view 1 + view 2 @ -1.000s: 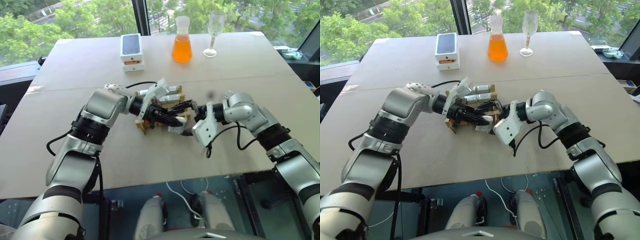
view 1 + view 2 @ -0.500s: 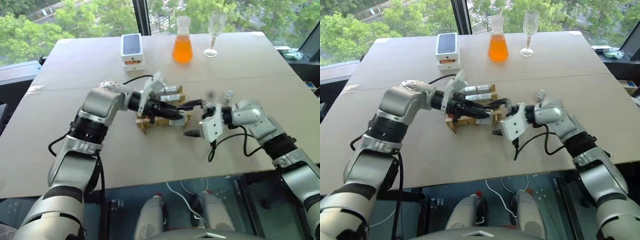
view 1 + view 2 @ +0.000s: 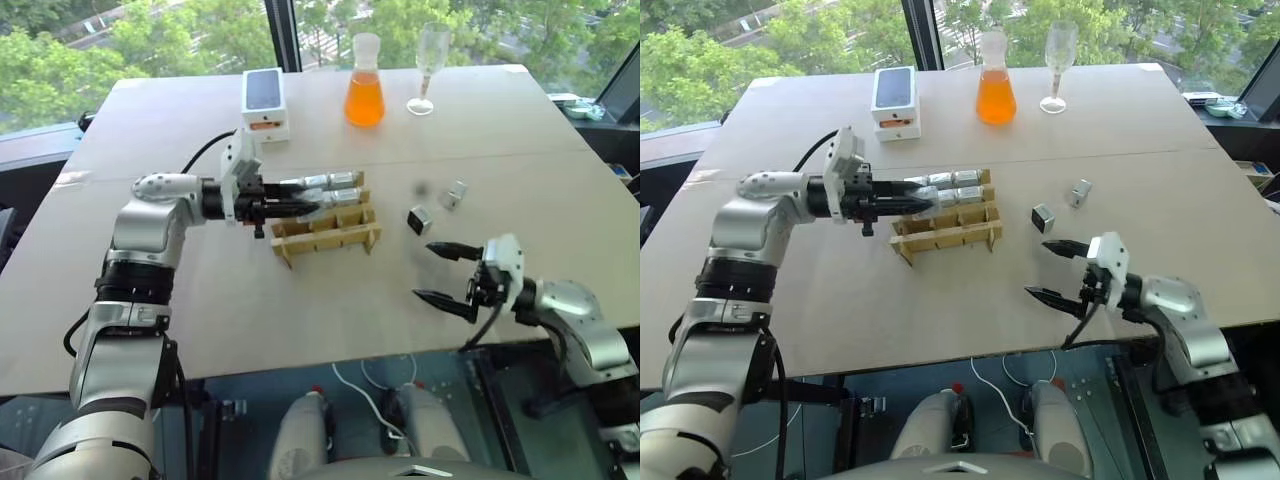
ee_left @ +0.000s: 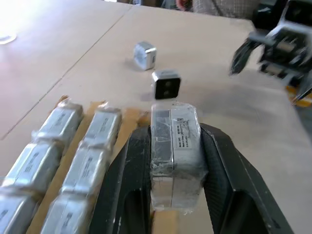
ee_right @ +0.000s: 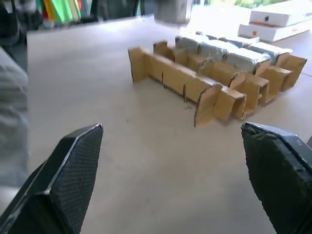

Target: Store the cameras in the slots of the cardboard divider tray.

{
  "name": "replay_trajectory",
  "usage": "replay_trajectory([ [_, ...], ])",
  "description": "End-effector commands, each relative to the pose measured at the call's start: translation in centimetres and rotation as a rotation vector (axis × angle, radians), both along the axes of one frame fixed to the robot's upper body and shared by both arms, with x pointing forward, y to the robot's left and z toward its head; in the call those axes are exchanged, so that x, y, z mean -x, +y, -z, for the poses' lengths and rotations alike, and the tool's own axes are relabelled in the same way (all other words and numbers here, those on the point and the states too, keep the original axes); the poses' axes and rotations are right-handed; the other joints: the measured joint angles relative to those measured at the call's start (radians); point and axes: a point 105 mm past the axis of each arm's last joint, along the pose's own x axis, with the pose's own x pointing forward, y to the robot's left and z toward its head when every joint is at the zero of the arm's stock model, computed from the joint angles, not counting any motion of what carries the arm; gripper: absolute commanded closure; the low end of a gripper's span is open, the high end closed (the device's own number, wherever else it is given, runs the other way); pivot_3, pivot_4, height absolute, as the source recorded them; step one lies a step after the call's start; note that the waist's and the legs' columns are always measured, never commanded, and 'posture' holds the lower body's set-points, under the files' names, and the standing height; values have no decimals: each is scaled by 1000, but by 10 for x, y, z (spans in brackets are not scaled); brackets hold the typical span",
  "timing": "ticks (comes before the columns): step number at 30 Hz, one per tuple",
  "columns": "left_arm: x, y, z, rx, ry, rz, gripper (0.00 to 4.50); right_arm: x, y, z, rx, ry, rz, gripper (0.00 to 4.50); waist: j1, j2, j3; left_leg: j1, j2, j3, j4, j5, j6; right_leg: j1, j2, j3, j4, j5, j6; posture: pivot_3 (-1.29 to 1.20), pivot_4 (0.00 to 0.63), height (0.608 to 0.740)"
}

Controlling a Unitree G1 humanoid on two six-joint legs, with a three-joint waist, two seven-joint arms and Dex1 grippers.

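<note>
Both arms have pulled apart since a second ago: the right tool (image 3: 1053, 270) has drawn away from the cardboard divider tray (image 3: 945, 233) toward the near right part of the desk (image 3: 890, 320), while the left tool (image 3: 305, 205) has shifted toward the robot's left, over the tray's far rows. The left tool's two black fingers (image 4: 127, 170) are pressed on a camera (image 4: 174, 141), a silver-grey foil-wrapped block with a printed label, gripped at its sides. The right tool hangs empty just above the desk, its fingers (image 5: 73, 165) spread wide, pointing toward the tray from well to its right.

The tan tray sits near the middle of the desk, slightly skewed. Its far slots hold several silver wrapped cameras (image 3: 965, 178) lying in rows; the near row of slots (image 5: 195, 85) stands open in the right wrist view. Two loose cameras lie on the desk to the right of the tray: one with a dark face (image 3: 419, 220), nearer the tray, and a lighter one (image 3: 456, 194) just beyond it, apart from each other.

At the far edge stand a white phone box (image 3: 264, 103), a flask of orange liquid (image 3: 364, 80) and a clear stemmed glass (image 3: 429, 62).
</note>
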Motion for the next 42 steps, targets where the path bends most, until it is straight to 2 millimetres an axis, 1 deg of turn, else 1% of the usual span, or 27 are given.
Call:
replay_trajectory([
  [1,-3,8,-5,10,-93,-1,3639,11,-3,-12,-16,-38,-37,0,3,0,0,0,0,0,0,0,0,0,0,0,0,0,0,0,150,740],
  [5,-8,16,8,-11,-80,-11,3639,11,-3,-12,-16,-49,-31,0,2,0,0,0,0,0,1,-2,3,0,2,0,0,0,0,0,150,740],
  [10,-13,16,12,12,-75,-1,3639,12,-3,-15,-37,-41,-25,0,9,-1,0,-1,0,-1,1,-1,2,0,4,-1,0,0,0,0,150,740],
  [13,-18,11,22,-39,-72,4,3639,14,-1,-16,-63,-32,-19,0,16,-1,0,-1,-1,-1,1,-1,2,0,4,-2,-1,0,0,0,150,740],
  [19,-25,13,23,-47,-76,-10,3639,14,-2,-16,-69,-42,-3,0,18,-2,0,-2,-1,-1,1,-2,3,0,5,-2,-1,0,0,0,150,740],
  [24,-23,14,29,-63,-37,19,3639,12,-6,-17,-68,-48,9,0,17,-2,0,-1,-1,-1,1,-2,4,0,5,-2,-1,0,0,0,150,740],
  [32,-9,13,38,-72,30,120,3639,11,-8,-18,-82,-45,12,0,16,-2,0,-1,0,-1,1,-2,3,0,6,-2,-1,0,0,0,150,740],
  [36,-11,14,39,-76,23,99,3639,9,-8,-18,-84,-49,8,0,16,-2,0,-1,0,-1,1,-2,3,0,6,-2,-1,0,0,0,150,740],
  [42,-13,11,40,-74,15,91,3639,2,-10,-20,-87,-96,57,0,16,-2,0,-1,0,-2,1,-2,4,0,6,-2,-1,0,0,0,150,740],
])
